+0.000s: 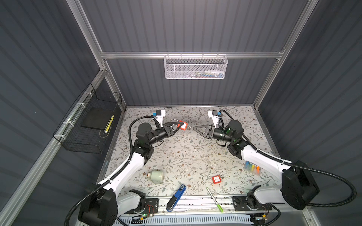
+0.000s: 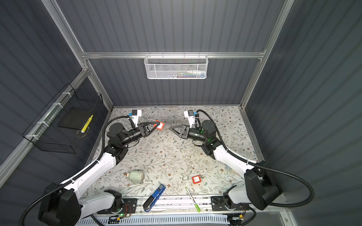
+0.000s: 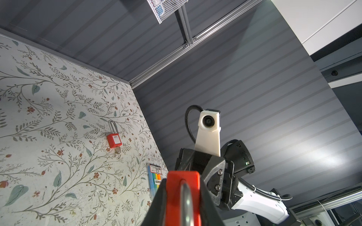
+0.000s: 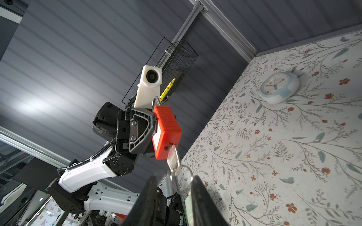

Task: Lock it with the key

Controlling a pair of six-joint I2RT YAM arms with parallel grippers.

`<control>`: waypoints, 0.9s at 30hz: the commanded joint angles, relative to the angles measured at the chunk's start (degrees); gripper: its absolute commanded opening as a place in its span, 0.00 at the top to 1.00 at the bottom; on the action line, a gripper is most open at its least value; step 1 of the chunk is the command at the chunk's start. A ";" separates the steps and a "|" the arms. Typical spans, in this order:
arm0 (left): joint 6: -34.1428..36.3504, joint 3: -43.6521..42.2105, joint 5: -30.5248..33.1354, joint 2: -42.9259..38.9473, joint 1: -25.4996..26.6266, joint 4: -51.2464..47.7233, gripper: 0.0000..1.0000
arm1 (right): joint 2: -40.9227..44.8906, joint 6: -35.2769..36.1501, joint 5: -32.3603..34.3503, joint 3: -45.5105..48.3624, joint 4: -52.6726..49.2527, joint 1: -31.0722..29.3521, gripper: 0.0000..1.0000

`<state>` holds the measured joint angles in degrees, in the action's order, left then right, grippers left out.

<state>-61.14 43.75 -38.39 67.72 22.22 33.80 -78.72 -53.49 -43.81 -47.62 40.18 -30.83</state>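
In both top views my left gripper (image 1: 179, 125) (image 2: 155, 125) is raised over the back of the table, shut on a red padlock (image 1: 183, 126) (image 2: 159, 125). In the left wrist view the lock body (image 3: 183, 195) fills the gap between the jaws, its steel shackle pointing back at the camera. A silver key (image 4: 173, 158) sticks out of the lock's (image 4: 166, 133) underside, with a key ring (image 4: 181, 182) hanging from it. My right gripper (image 4: 175, 177) (image 1: 194, 128) faces the key with its jaws apart. The ring and the key's head are still just beyond the fingertips.
A second red padlock (image 1: 216, 179) with its key lies at the front right. An alarm clock (image 1: 155, 176), a blue stapler (image 1: 176, 197), a green pen (image 1: 214, 199) and a marker pack (image 1: 251, 168) lie near the front. A black wire basket (image 1: 88, 125) hangs on the left wall, a white one (image 1: 195, 66) on the back wall.
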 commanded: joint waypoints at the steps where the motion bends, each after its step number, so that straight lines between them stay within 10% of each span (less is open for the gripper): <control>1: -0.55 -0.06 -0.30 -1.20 0.37 3.11 1.00 | -0.81 -0.65 -1.38 -2.06 2.63 -0.69 0.67; 27: -0.79 -0.37 -0.37 -1.55 0.37 3.46 1.00 | -6.38 -7.96 -4.71 -3.45 15.01 -2.04 0.87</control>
<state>-61.82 43.53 -38.44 67.33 22.22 35.86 -85.49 -60.73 -46.81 -50.02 50.57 -32.40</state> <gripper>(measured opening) 0.218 0.135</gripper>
